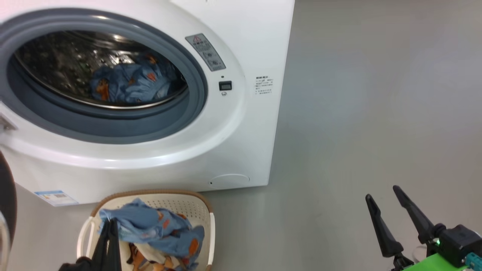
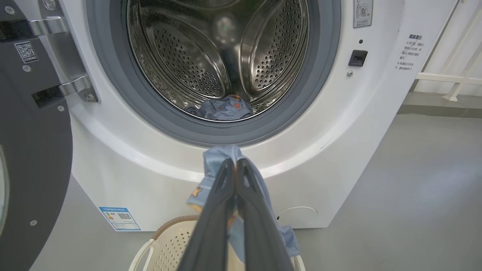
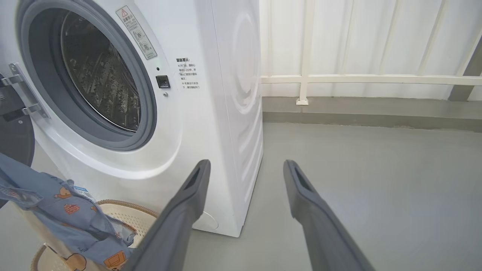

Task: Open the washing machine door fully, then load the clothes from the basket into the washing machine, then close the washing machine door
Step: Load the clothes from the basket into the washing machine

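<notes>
The washing machine [image 1: 241, 124] stands with its door [image 2: 34, 150] swung wide to the left on metal hinges. One light blue garment [image 1: 124, 82] lies at the bottom of the steel drum [image 2: 222, 109]. The cream basket [image 1: 177, 203] sits on the floor in front of the machine and holds more of the clothes [image 1: 162, 229]. My left gripper [image 2: 235, 161] is shut on a blue garment [image 2: 220, 154], which is lifted above the basket [image 2: 169, 241] and hangs below the drum opening. My right gripper [image 3: 246, 162] is open and holds nothing, off to the right of the machine [image 1: 382, 191].
Bare grey floor [image 1: 376, 113] stretches to the right of the machine. A white railing [image 3: 307, 79] and wall stand behind it. The dark door edge [image 1: 7, 203] juts in at the far left, close to the basket.
</notes>
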Tool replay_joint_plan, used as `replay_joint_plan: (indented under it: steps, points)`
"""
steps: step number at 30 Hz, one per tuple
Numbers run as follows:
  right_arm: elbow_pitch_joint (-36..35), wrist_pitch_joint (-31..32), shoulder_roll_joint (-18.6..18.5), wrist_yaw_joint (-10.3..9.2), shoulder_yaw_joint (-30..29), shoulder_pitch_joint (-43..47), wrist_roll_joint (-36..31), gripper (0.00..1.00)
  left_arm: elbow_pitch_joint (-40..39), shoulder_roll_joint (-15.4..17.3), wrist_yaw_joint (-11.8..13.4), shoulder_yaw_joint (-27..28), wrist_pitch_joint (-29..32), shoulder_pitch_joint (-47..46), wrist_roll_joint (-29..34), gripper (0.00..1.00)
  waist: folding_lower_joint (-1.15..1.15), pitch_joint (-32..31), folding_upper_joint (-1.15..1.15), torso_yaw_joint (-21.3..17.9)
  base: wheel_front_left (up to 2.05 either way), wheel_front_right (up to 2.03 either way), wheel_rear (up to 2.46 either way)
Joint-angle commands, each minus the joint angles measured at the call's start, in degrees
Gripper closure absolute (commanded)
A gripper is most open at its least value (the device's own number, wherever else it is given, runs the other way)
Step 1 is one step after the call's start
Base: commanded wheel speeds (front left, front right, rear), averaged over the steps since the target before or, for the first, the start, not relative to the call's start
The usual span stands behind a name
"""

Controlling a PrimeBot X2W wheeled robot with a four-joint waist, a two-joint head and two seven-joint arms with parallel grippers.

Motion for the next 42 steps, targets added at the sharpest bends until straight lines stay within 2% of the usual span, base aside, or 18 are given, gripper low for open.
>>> replay_joint_plan:
  steps: [1,18,42]
  points:
    - [-1.31,-0.27,-0.56,0.35,1.26,0.57,-0.56,0.0,-1.88,0.9,-0.37,1.45,-0.53,0.16,-0.34,1.0,0.01,-2.06,0.0,0.3,0.0,0.0,0.0]
    - [-1.62,-0.27,3.39,0.35,1.81,2.91,-2.2,0.0,-3.05,1.69,-0.53,0.35,0.3,4.05,-1.28,1.0,0.01,-6.53,0.0,-1.07,0.0,0.0,0.0]
    - [-1.95,-0.27,3.29,0.35,2.07,2.92,-2.34,0.0,-3.24,2.48,0.3,-0.2,0.87,2.74,-2.19,1.0,0.01,-5.35,0.0,-0.83,0.0,0.0,0.0]
